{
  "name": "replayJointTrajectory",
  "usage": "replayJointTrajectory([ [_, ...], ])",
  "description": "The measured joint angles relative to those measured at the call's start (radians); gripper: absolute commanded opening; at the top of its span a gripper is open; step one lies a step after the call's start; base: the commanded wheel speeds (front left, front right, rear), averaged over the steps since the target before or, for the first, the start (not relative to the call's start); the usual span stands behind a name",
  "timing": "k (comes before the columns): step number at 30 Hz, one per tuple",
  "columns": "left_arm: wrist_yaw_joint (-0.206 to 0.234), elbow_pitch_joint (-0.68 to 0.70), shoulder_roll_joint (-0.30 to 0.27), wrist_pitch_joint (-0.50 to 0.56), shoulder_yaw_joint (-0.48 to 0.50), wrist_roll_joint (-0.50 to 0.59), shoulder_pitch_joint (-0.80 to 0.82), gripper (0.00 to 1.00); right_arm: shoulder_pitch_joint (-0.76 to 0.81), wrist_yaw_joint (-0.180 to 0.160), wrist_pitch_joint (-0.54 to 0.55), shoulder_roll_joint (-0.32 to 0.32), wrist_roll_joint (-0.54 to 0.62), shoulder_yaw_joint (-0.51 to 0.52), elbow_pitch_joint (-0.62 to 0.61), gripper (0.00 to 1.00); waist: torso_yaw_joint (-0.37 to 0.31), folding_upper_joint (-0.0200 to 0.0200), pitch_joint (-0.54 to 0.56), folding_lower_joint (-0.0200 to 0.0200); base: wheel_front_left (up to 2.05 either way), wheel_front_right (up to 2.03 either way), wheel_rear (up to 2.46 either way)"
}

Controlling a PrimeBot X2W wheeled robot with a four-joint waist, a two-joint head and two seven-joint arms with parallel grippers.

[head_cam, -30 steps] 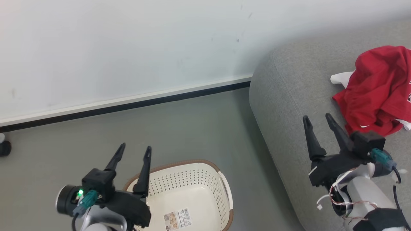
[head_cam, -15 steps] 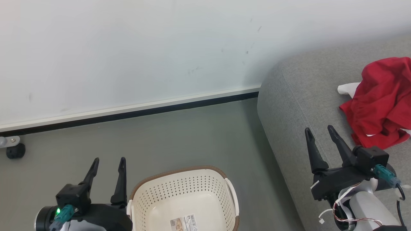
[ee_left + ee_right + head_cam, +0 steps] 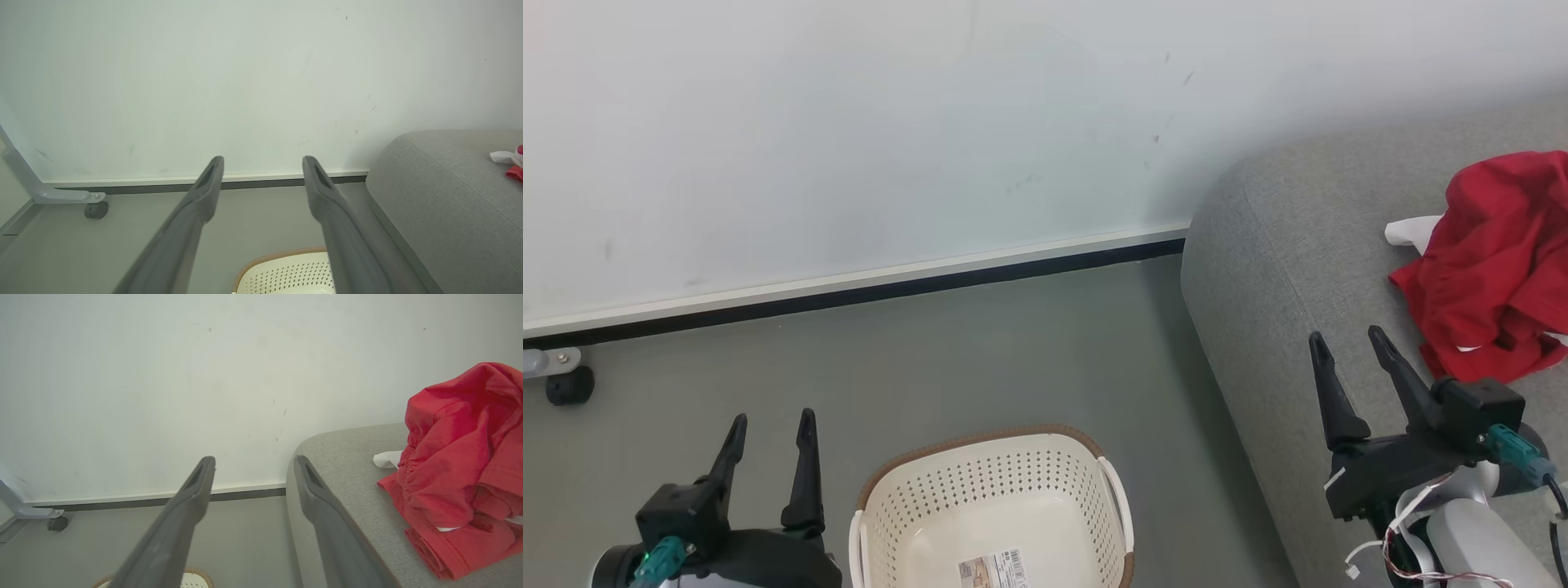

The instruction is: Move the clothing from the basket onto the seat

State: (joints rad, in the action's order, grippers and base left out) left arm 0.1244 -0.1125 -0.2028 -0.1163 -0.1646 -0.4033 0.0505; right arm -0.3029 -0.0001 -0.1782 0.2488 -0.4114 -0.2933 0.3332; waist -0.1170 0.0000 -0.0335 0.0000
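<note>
1. I stand in a plain room staged like a home: grey seat (image 3: pixel 1282 269), laundry basket (image 3: pixel 988 490) on the floor (image 3: pixel 931 351).
2. Before me: bare white wall (image 3: pixel 849 122), dark skirting (image 3: pixel 890 289), a wheeled metal stand (image 3: pixel 568 385).

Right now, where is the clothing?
In the head view the clothing lies crumpled on the seat at the far right, just beyond the open right gripper.
</note>
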Motion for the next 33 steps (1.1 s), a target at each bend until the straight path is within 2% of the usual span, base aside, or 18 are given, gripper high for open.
replayJointTrajectory([
  [14, 0.0, 0.011, 0.028, 0.0, 0.052, 0.055, -0.017, 1.0, 0.032, -0.023, 0.059, 0.01, -0.003, 0.002, -0.08, 1.0, 0.005, 0.0, 0.0, 0.0, 0.0, 0.0, 0.0],
  [32, 0.0, 0.032, 0.053, 0.009, 0.071, 0.109, -0.019, 1.0, 0.05, -0.044, 0.116, 0.024, -0.017, 0.009, -0.14, 1.0, 0.017, 0.0, -0.009, 0.0, 0.0, 0.0, 0.0],
  [33, 0.0, 0.035, 0.054, 0.009, 0.069, 0.109, -0.019, 0.0, 0.055, -0.044, 0.117, 0.025, -0.019, 0.01, -0.144, 0.0, 0.018, 0.0, -0.011, 0.0, 0.0, 0.0, 0.0],
])
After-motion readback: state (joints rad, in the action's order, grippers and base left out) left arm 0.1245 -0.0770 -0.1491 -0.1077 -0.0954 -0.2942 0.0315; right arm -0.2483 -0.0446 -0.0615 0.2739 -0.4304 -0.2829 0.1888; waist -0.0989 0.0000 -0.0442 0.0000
